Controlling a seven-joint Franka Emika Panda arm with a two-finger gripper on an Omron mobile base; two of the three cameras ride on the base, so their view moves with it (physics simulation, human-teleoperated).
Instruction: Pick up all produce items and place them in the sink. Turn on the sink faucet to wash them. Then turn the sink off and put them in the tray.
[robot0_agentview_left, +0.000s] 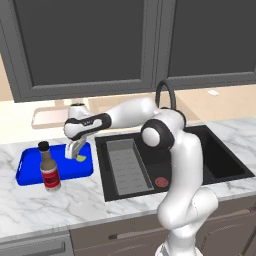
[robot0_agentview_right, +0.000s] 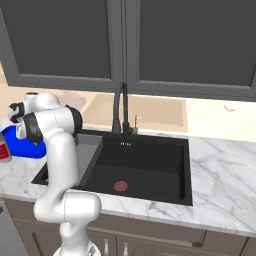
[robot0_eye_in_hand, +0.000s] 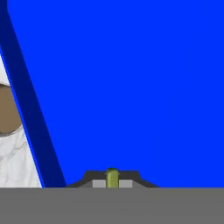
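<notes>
I have the hand (robot0_agentview_left: 76, 152) low over the blue tray (robot0_agentview_left: 30, 172), pinching the lime (robot0_agentview_left: 81, 158) just above the tray floor. This looks like the last step. Next I open up and lift away.

Dark grey framed wall cabinets (robot0_agentview_left: 90, 45) hang above a white marble counter (robot0_agentview_right: 225, 175); beige wall (robot0_agentview_right: 210, 115) behind; brown base cabinets (robot0_agentview_left: 120, 232) below.

We see a glossy white arm (robot0_agentview_left: 182, 165) built of thick, rounded segments, with dark grey to black rings at its joints. A black band wraps the forearm near the wrist. The gripper (robot0_agentview_left: 75, 151) has a white body and grey fingers.
</notes>
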